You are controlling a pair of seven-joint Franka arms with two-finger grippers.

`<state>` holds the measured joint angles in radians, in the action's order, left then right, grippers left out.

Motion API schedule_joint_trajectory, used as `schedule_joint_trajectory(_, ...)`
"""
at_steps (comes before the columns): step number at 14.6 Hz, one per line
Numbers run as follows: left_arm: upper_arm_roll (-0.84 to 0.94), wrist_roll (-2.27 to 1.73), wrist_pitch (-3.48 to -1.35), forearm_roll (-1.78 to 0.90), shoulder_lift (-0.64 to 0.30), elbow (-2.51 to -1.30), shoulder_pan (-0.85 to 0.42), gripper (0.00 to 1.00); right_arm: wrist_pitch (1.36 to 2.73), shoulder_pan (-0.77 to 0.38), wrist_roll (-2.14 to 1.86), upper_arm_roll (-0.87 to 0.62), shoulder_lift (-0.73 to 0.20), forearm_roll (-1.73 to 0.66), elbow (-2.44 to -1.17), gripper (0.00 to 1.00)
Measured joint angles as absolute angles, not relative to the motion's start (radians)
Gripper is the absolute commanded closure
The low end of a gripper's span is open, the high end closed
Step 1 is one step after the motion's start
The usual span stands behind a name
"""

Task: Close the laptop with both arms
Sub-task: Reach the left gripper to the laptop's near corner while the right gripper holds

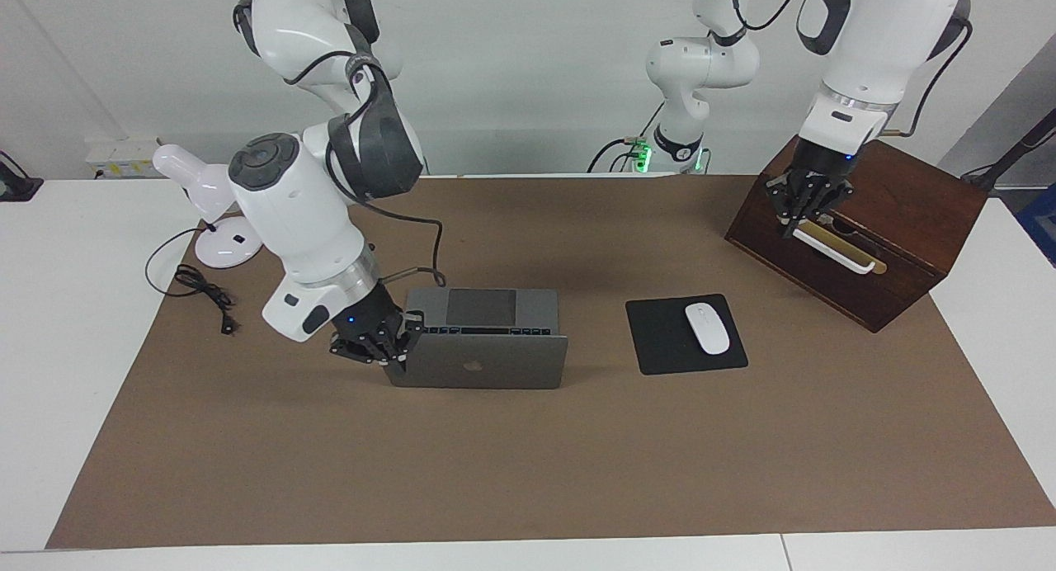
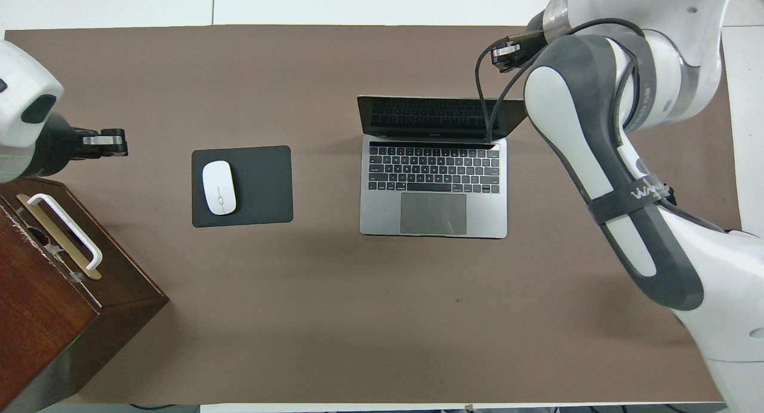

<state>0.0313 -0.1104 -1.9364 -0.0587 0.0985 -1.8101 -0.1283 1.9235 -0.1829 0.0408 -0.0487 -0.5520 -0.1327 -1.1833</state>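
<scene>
Brown matte paper (image 1: 528, 472) covers the white table, and on it the laptop (image 1: 478, 340) sits open toward the right arm's end, a thin silver-grey metal slab with its lid tilted back, away from the keys. The right gripper (image 1: 394, 337) is at the lid's edge nearest that arm's end, its black fingers touching the corner; whether they are apart or together cannot be told. The left gripper (image 1: 804, 201) hangs over a dark, glossy wooden box (image 1: 899, 241) with a white bar handle (image 1: 833, 252), its fingers together. Beside the laptop, a smooth oval white mouse (image 1: 708, 328) lies on a flat black mouse pad (image 1: 660, 340). Both views show black keys (image 2: 434, 168) and the grey trackpad (image 2: 433, 213); only the facing view shows the lid's logo and a white desk lamp (image 1: 206, 200).
</scene>
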Motion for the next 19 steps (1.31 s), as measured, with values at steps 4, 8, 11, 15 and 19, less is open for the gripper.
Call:
schedule_joint_trajectory(4, 0.033, -0.110, -2.205, -0.090, 0.161, -1.999, -0.204, 1.00, 1.927, -0.198, 0.041, -0.049, -0.552, -0.133, -1.221, 1.00)
schedule_joint_trajectory(8, 0.034, -0.110, -2.343, -0.092, 0.202, -2.120, -0.273, 1.00, 1.927, -0.198, 0.041, -0.049, -0.548, -0.133, -1.229, 1.00)
schedule_joint_trajectory(11, 0.034, -0.110, -2.471, -0.092, 0.207, -2.189, -0.321, 1.00, 1.927, -0.198, 0.041, -0.049, -0.547, -0.133, -1.236, 1.00)
schedule_joint_trajectory(15, 0.033, -0.111, -2.661, -0.092, 0.206, -2.330, -0.414, 1.00, 1.927, -0.198, 0.041, -0.049, -0.545, -0.133, -1.243, 1.00)
schedule_joint_trajectory(19, 0.033, -0.118, -2.820, -0.093, 0.205, -2.445, -0.494, 1.00, 1.942, -0.198, 0.041, -0.049, -0.535, -0.133, -1.269, 1.00)
